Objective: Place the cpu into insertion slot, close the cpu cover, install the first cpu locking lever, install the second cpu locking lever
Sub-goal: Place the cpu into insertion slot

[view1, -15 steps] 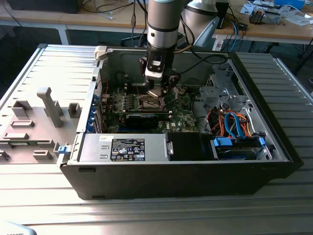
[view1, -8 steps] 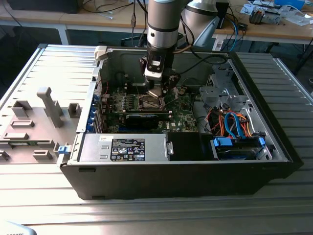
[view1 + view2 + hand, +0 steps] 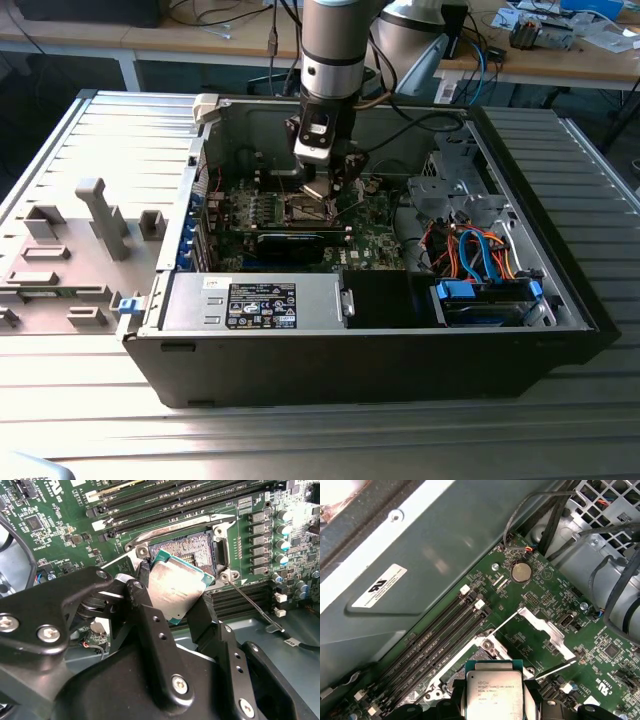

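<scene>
Silvery cpu (image 3: 175, 587), pinched in my part-open claw (image 3: 172, 594), hovers at the slot (image 3: 187, 547), mid-frame in the exterior view; unseated, cover (image 3: 550, 630) open, levers (image 3: 250, 603) undone.

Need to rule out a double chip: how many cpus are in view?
1. The cpu is gripped in the pincer, just over the open insertion slot; the slot's visible part is bare, though the chip hides part of it.

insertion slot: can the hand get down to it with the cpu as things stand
Probably yes: the hand holds the cpu close by the insertion slot, the cpu cover is swung open, and nothing lies across the slot.
</scene>
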You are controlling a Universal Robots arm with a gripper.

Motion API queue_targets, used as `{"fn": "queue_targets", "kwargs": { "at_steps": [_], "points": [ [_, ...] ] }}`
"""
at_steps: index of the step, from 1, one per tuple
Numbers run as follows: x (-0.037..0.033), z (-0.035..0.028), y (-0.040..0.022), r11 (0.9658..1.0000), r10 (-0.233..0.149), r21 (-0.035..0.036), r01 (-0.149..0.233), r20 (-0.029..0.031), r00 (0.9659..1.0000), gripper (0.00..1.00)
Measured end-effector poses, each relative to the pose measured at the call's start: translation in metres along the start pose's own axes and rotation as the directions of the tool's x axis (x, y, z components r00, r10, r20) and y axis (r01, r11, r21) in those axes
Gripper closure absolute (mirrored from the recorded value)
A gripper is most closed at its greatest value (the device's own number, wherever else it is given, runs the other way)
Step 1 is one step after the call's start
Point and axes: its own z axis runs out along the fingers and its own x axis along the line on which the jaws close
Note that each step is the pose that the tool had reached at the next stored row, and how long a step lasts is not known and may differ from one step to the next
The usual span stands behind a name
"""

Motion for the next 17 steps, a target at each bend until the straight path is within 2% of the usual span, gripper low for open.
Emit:
{"fn": "queue_targets", "kwargs": {
  "at_steps": [17],
  "points": [
    [0.0000,0.0006,0.0000,0.9992,0.039,-0.0008,-0.039,0.0011,0.9992,0.46]
  ]
}}
